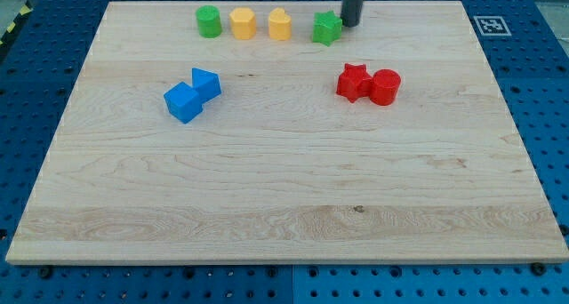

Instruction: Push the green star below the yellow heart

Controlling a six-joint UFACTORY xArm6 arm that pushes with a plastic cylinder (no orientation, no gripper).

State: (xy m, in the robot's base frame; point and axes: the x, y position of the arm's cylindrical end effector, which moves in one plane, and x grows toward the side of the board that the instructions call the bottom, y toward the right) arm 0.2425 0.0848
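Near the view's top edge of the desk (267,242), my tip (350,25) sits just right of the green star (326,28), which stands right of the yellow heart (279,25); no hand exists.

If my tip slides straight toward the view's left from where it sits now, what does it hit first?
Most likely the green star: my tip sits just at its right, nearly touching. Beyond it lies the yellow heart. Depth is uncertain.
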